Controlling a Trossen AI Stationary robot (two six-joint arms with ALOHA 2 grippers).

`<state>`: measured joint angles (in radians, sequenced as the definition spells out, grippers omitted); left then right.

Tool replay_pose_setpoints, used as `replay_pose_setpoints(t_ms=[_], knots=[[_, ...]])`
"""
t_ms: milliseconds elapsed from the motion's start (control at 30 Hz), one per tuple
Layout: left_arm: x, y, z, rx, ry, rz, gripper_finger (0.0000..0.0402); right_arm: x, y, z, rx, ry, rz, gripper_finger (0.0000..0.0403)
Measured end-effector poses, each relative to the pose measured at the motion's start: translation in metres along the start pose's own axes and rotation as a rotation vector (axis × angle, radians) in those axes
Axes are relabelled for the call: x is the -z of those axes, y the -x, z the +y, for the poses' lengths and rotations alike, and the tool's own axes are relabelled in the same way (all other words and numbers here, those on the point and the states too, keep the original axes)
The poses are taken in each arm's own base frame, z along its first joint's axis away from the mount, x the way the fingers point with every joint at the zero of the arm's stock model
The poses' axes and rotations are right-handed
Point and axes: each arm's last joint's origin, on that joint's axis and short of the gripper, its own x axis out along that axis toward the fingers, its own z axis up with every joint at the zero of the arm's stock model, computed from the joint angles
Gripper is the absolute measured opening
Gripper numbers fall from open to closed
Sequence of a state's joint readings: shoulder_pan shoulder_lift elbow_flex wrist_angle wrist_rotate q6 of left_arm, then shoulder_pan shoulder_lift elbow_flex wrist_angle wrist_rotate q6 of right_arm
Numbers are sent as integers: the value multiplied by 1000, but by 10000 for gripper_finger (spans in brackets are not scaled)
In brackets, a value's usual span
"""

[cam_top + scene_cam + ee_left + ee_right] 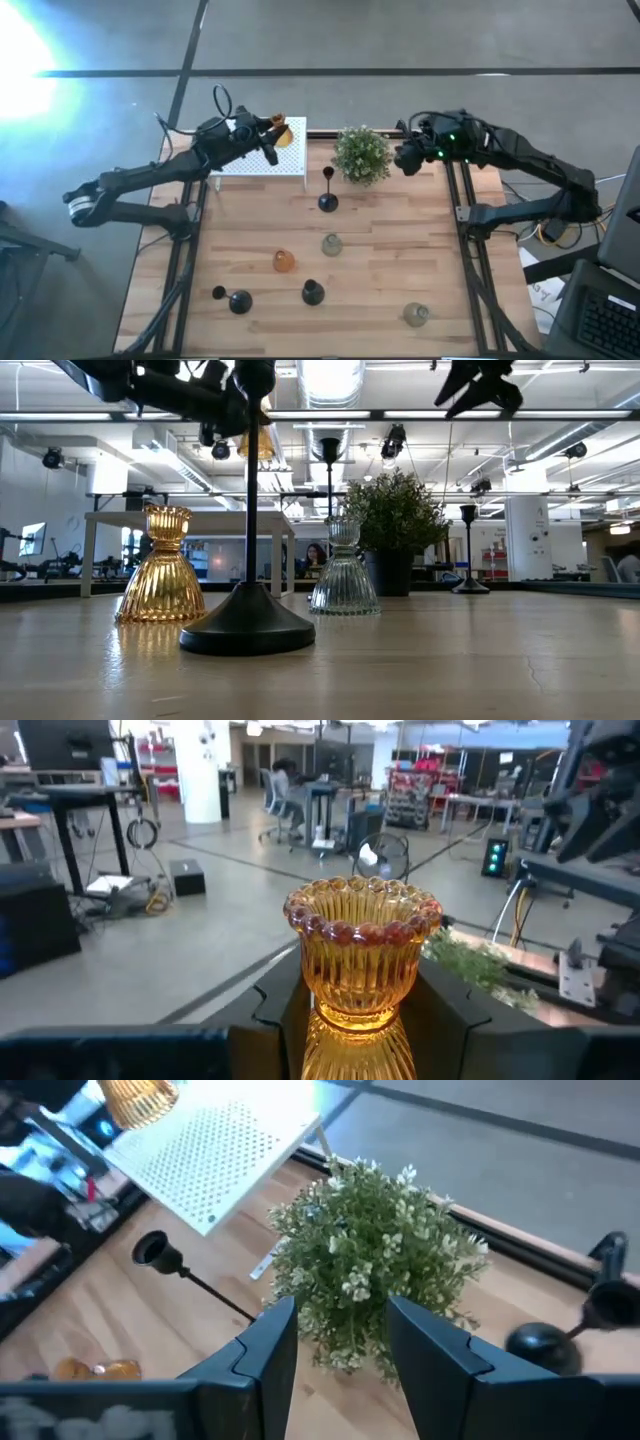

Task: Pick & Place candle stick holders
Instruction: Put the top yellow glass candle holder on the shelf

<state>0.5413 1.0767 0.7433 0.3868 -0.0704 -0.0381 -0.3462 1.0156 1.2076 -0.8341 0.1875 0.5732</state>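
The left gripper [277,133] hung over the white perforated box [262,150] at the far left of the desk [400,260], its fingers [455,1020] clamped on an amber glass candle holder [362,960]. The holder sat upright between them, its scalloped cup rising clear above the fingertips.

The right gripper [403,158] hovered just beside the bushy potted plant [361,154] at the far middle of the desk. Its two fingers [265,1350] stood apart with nothing between them, the plant's foliage showing through the gap from the wrist camera.

Just in front of the plant stood a black candle holder [327,195] with a round base, thin stem and small cup. Nearer the middle of the desk a second amber holder [284,261] stood near a clear glass one [332,244]. Closer to the front edge were another black holder [313,292] and, well to the left of it, a black one standing upright. A further clear glass holder [416,315] sat toward the front right.

From desk height, the squat amber holder [162,565], a tall black one [248,560] and the clear one [344,567] stood in a loose row, apart from each other, with the plant [397,530] behind.
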Motion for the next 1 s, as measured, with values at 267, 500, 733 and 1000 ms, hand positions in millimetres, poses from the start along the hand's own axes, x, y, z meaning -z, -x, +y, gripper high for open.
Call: replay_pose_setpoints(t_ms=[267,500,733,1000], knots=[[26,-30,17,-71,-1,-54,126,35,-8,-22,-47,-90,-110,133],[56,-53,31,-116,-12,-17,126,47,-8,-29,-81,-143,-154,128],[77,-67,43,-161,-7,-14,126,48,-4,-31,-88,-146,-169,131],[95,-79,52,-195,7,-4,126,47,-4,-31,-69,-147,-182,123]])
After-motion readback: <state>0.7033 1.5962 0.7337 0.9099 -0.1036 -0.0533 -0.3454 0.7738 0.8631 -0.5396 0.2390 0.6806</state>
